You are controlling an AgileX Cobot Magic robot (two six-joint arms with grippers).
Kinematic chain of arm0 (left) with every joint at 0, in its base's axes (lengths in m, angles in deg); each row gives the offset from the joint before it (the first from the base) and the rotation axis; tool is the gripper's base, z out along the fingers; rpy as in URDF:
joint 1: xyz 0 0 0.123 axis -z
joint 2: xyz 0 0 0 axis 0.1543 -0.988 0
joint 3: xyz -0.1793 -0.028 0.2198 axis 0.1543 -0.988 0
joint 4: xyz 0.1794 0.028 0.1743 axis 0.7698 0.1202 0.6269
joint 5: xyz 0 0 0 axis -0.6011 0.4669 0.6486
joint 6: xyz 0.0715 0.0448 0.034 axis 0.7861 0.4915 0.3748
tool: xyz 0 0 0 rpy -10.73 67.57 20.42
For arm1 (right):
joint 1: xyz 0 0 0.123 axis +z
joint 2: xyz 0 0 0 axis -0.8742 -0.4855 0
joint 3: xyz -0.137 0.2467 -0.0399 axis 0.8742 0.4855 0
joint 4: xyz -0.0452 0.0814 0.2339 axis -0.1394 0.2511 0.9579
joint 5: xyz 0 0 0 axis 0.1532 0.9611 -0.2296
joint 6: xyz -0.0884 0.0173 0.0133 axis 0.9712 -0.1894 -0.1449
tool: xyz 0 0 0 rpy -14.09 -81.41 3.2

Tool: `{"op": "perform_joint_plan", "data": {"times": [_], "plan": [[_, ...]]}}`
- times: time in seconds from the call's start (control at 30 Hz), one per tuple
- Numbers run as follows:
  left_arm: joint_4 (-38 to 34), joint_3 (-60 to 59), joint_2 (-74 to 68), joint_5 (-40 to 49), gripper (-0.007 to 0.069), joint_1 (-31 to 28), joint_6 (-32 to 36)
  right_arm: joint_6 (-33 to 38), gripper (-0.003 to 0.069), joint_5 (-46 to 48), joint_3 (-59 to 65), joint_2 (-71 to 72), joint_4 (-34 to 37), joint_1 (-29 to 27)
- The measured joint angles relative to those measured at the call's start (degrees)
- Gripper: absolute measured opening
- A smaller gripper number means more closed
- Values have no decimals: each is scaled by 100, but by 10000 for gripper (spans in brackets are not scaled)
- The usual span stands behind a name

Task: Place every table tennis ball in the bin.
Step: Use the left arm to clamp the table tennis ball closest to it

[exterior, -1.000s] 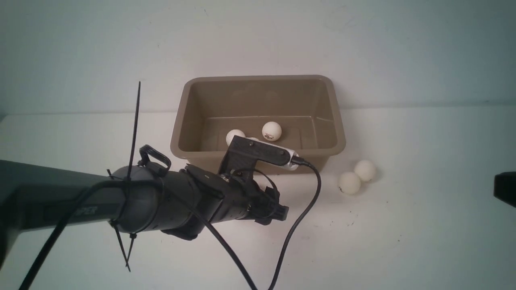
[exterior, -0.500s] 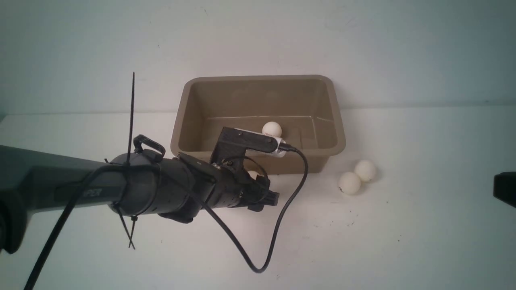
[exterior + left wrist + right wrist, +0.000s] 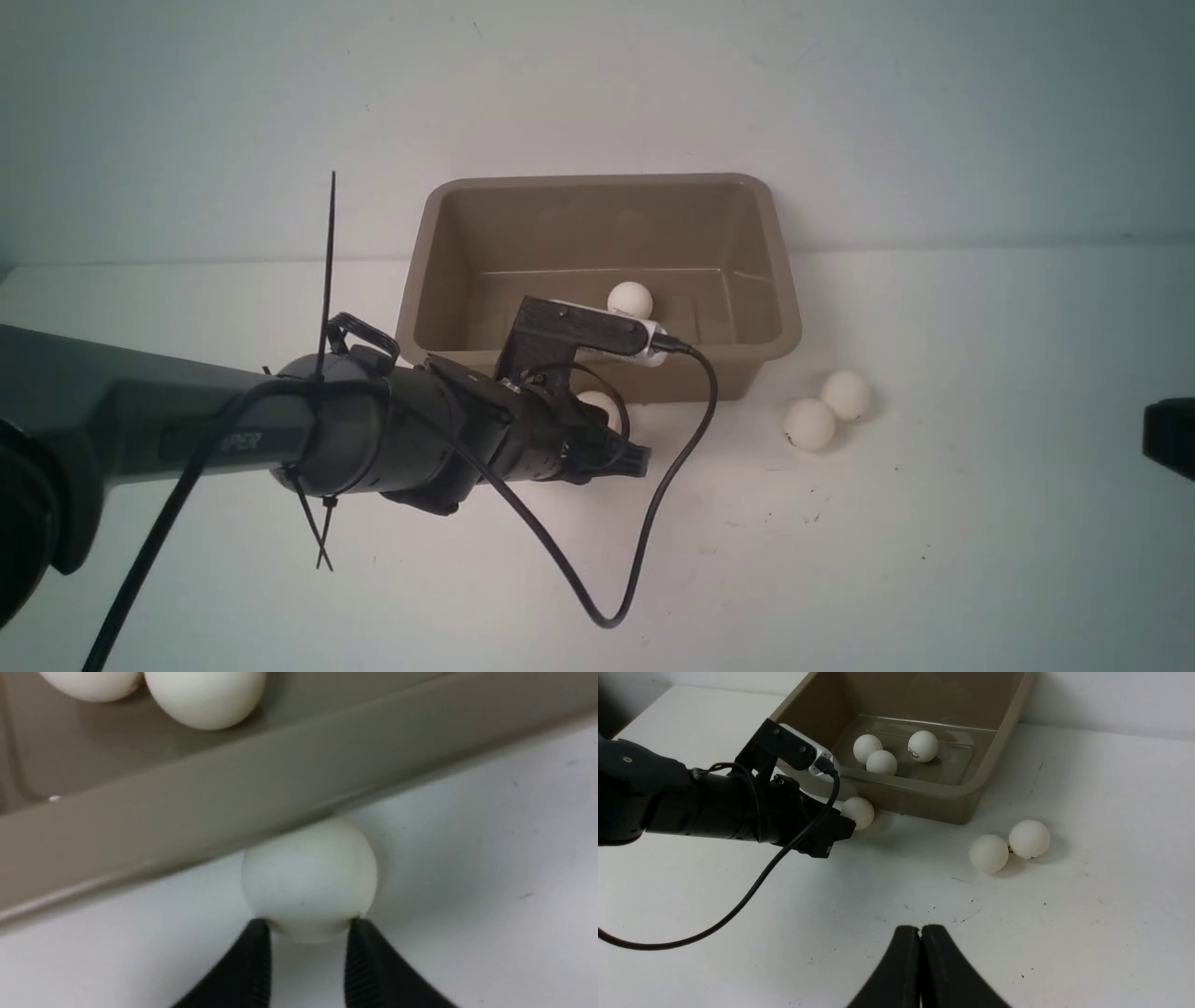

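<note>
The left gripper [image 3: 310,927] is pinching a table tennis ball [image 3: 309,877] just beside the bin [image 3: 597,375]; the right gripper [image 3: 920,934] is sitting clenched, empty. The left arm [image 3: 140,420] is showing letters "PER".

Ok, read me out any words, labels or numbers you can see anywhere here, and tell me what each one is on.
"PER": pale letters on the dark left arm, front view; a cable crosses just before them, so the word may be cut off.
Dark print on the marked ball inside the bin: too small to read.
No other text shows in any view.
</note>
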Motion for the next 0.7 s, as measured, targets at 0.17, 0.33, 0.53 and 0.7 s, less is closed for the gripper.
{"op": "perform_joint_plan", "data": {"times": [0.17,0.33,0.53,0.7], "plan": [[0,0,-24,137,82,0,0,5,-11,0,0,0,0,0],[0,0,-41,205,83,0,0,5,-11,0,0,0,0,0],[0,0,-41,200,83,0,0,11,-11,0,0,0,0,0],[0,0,-41,156,83,0,0,11,-11,0,0,0,0,0]]}}
